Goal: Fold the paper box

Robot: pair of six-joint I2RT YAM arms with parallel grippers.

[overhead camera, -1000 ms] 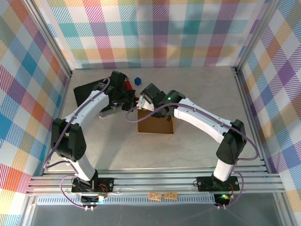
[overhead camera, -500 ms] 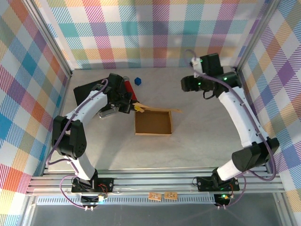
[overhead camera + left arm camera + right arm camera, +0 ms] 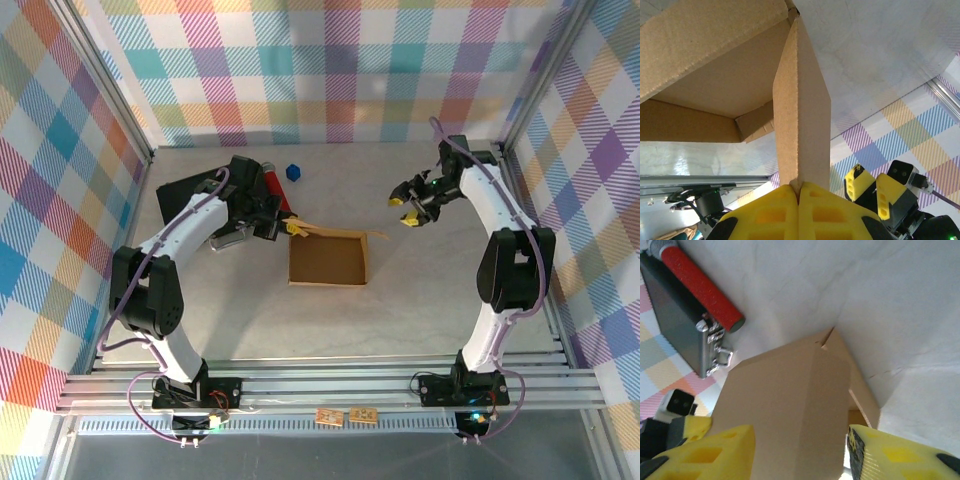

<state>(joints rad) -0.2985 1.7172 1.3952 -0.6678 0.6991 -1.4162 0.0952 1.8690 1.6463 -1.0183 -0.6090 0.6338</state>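
Your left claw (image 3: 290,228) is clamped on a flap (image 3: 800,110) at the 11 o'clock corner of the paper box (image 3: 328,262), which sits mid-desk (image 3: 430,300) as an open tray, walls apparently up and closing left to do, while your right claw (image 3: 408,208) hangs with its fingers apart at the box's 2 o'clock.

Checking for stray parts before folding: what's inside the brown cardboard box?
Inside the brown cardboard box, just its bare floor is visible from above. The left gripper pinches a flap at the far-left corner, hiding that corner's inside.
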